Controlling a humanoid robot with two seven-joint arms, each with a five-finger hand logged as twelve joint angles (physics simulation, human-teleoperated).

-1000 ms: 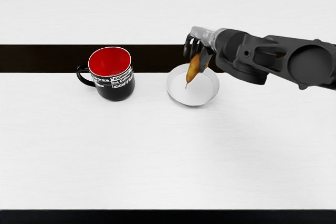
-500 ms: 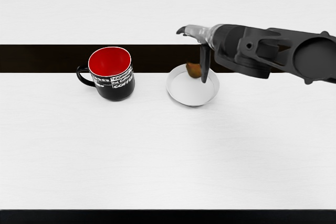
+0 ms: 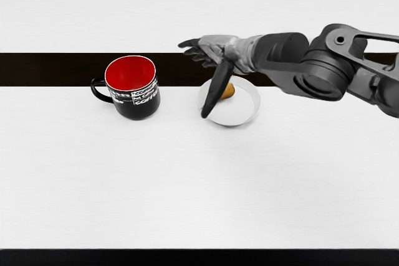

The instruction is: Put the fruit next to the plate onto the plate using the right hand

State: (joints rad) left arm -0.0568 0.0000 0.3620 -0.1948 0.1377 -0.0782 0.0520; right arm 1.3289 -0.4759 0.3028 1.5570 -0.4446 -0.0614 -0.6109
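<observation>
**A:** Where is the fruit lying?

**B:** The fruit (image 3: 230, 90) is lying on the plate (image 3: 243, 109), toward its far side. Only a small orange-brown piece of it is showing, because one dark digit is crossing in front of it.

**A:** Which hand is hovering there?

**B:** The right hand (image 3: 215, 51). The right arm (image 3: 324, 70) is coming in from the right edge and stretching leftward above the plate's far rim.

**A:** Is the hand gripping anything?

**B:** No, it is released. Its fingers (image 3: 191, 44) are spreading out to the left and holding nothing. One long digit is hanging down at a slant across the left part of the plate, with its tip pointing at the near-left rim. I cannot tell whether that digit is touching the fruit or just passing in front of it.

**A:** And the plate itself?

**B:** It is sitting flat on the white worktop (image 3: 187, 185), near the far edge, a little right of centre.

**A:** What else is standing on the worktop?

**B:** A black mug (image 3: 134, 96) with a red inside and white lettering is standing upright to the left of the plate, well apart from it. Its handle is pointing left, away from the plate.
</observation>
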